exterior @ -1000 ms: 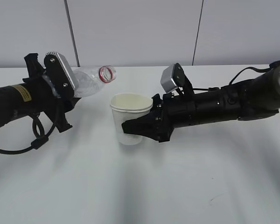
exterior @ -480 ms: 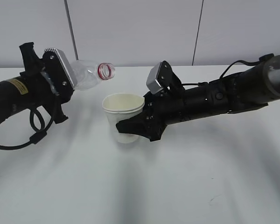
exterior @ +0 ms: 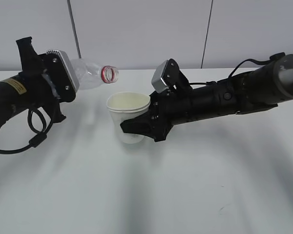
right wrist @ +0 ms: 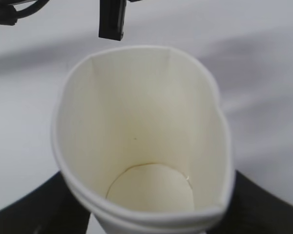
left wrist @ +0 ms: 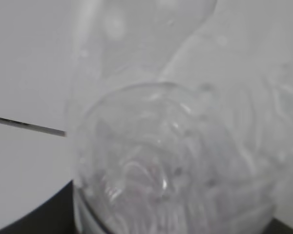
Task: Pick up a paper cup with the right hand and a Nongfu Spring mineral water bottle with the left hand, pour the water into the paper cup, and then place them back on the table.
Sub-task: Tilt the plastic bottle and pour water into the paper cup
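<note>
Right now we hold the paper cup (exterior: 128, 117) in the right hand (exterior: 136, 127), its fingers clamped on the cup's wall hard enough that, in the right wrist view, the rim (right wrist: 136, 131) is squeezed out of round into a long oval. We judge the cup is lifted just off the table (exterior: 185, 195), though its base is too close to the surface for us to be sure. The left hand (exterior: 58, 90) grips the Nongfu Spring mineral water bottle (exterior: 93, 77) around its body, which lies close to level, its red-ringed mouth (exterior: 110, 73) above and just left of the cup.

Our main worry is aim: the mouth sits over the cup's near-left edge, not its middle, so a stream could strike the rim or fall outside onto the table. The pinched, narrowed opening makes that target smaller. A tighter squeeze could also buckle the thin paper wall. We cannot tell from the blurred left wrist view how much water remains, so a sudden gush on further tilt is possible.

As for writing, the bottle's label is hidden behind the gripper. A yellow sticker (exterior: 13, 84) on the left arm carries dark print too small to read.
</note>
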Robot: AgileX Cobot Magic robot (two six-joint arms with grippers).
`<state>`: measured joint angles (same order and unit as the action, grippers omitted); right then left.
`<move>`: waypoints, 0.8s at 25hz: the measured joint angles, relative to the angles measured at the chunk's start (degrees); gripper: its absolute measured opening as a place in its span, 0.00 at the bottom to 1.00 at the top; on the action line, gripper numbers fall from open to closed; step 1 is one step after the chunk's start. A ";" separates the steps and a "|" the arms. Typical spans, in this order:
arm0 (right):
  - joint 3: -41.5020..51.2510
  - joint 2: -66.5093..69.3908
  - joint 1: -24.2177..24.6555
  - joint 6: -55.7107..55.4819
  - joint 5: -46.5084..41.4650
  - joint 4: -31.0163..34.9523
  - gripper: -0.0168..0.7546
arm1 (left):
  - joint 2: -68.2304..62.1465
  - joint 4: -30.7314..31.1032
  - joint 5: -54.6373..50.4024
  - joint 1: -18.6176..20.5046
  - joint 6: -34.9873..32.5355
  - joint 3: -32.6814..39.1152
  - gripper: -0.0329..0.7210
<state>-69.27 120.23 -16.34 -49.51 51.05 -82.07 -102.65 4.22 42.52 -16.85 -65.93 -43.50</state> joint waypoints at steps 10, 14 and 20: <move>0.00 0.00 -1.28 -0.36 -0.09 0.00 0.61 | 0.00 -2.75 1.83 0.00 -6.45 0.00 0.53; 0.00 0.00 -1.54 -0.45 -0.21 0.00 0.61 | 0.00 -2.86 2.28 0.00 -7.25 0.00 0.53; 0.00 0.00 -1.54 -0.45 -0.54 0.00 0.61 | 0.00 -2.91 3.46 0.00 -9.15 0.00 0.53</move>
<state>-69.27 120.23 -17.89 -49.96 50.51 -82.07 -102.65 1.31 45.97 -16.85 -75.08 -43.50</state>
